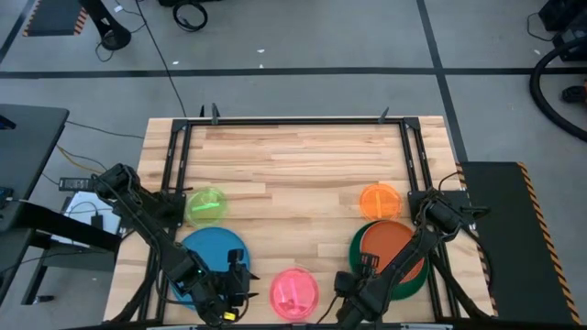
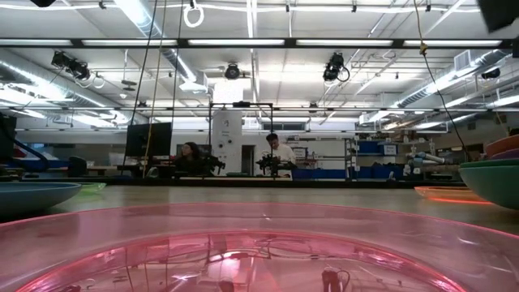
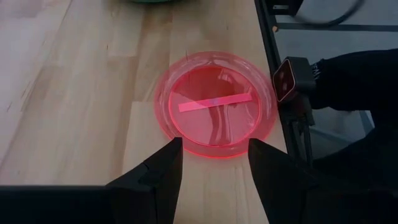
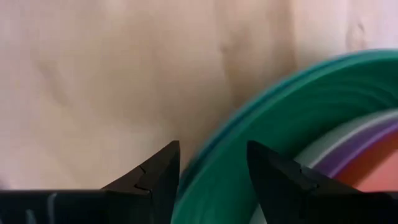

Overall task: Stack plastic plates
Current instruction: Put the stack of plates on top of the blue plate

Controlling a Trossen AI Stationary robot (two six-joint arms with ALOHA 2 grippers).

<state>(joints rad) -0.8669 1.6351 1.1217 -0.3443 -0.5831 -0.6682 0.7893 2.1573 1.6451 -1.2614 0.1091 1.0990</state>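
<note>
On the wooden table (image 1: pixel 303 174) you have the plates split into one large stack, a single large plate and three small loners. At your right front sits the green plate (image 1: pixel 356 249) with a purple plate (image 4: pixel 367 149) and the red-orange plate (image 1: pixel 390 240) nested on top; the right gripper (image 4: pixel 211 186) hangs over its near-left rim, jaws spread, with the green rim passing between the fingers but not pinched. At your left front lies the blue plate (image 1: pixel 213 249), partly under the left arm. The left gripper (image 3: pixel 214 171) hovers just beside it, jaws spread and holding nothing, aimed at the pink plate (image 1: pixel 294 292), which rests at the front edge between the two arms. The lime plate (image 1: pixel 207 205) sits behind the blue one, and the orange plate (image 1: pixel 380 200) sits just behind the green stack
</note>
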